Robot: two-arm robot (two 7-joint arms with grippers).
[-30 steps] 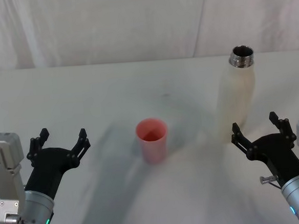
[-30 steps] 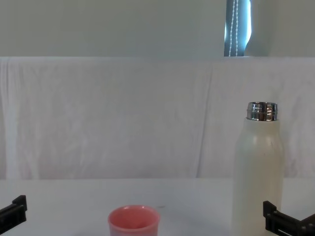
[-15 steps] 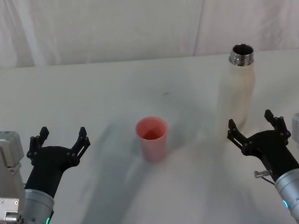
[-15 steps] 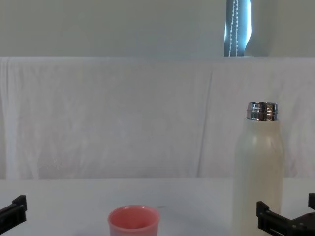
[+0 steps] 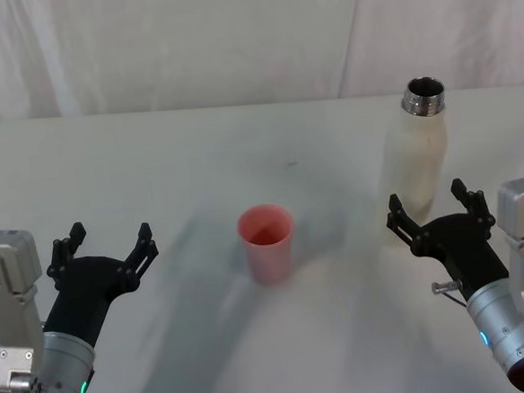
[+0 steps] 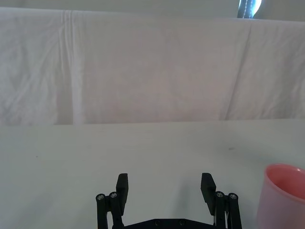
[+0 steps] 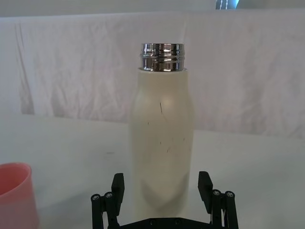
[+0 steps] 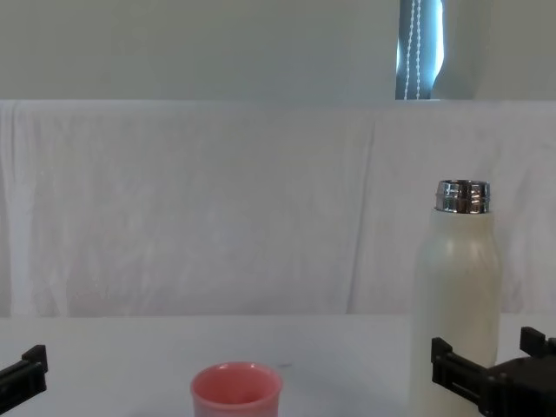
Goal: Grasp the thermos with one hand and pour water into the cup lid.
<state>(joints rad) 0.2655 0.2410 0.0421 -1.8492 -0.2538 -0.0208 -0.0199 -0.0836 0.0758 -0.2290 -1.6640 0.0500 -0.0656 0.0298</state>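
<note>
- Head view: the thermos (image 5: 418,157) stands upright on the white worktop (image 5: 197,165), far right side, cap off, so the dark inside of its chrome neck is visible from above. The cup lid (image 5: 266,244) sits near the middle, upright and open, well apart from the thermos. The right tool (image 5: 431,205) is just in front of the thermos base with its fingers spread wide, one to each side of the bottle's lower part; from this angle it's hard to say whether they touch it. The left tool (image 5: 103,249) hangs low on the near left, fingers also spread, gripping nothing, well away from the cup lid.
- Left wrist view: two black fingers (image 6: 122,186) stand apart with bare worktop between them, and the pink cup lid (image 6: 285,195) pokes in at one edge, off to the side of the tool.
- Right wrist view: this one shows what the head view can't, the thermos (image 7: 162,138) lined up right in the gap between the spread fingers (image 7: 117,186), with a visible sliver of space on both sides. Cup lid (image 7: 16,194) at the edge.
- Chest view: side-on, the thermos (image 8: 459,295) towers over the cup lid (image 8: 236,391). The right tool (image 8: 491,373) shows in front of the bottle's lower body, and a bit of the left tool (image 8: 26,369) peeks in at the lower left.
</note>
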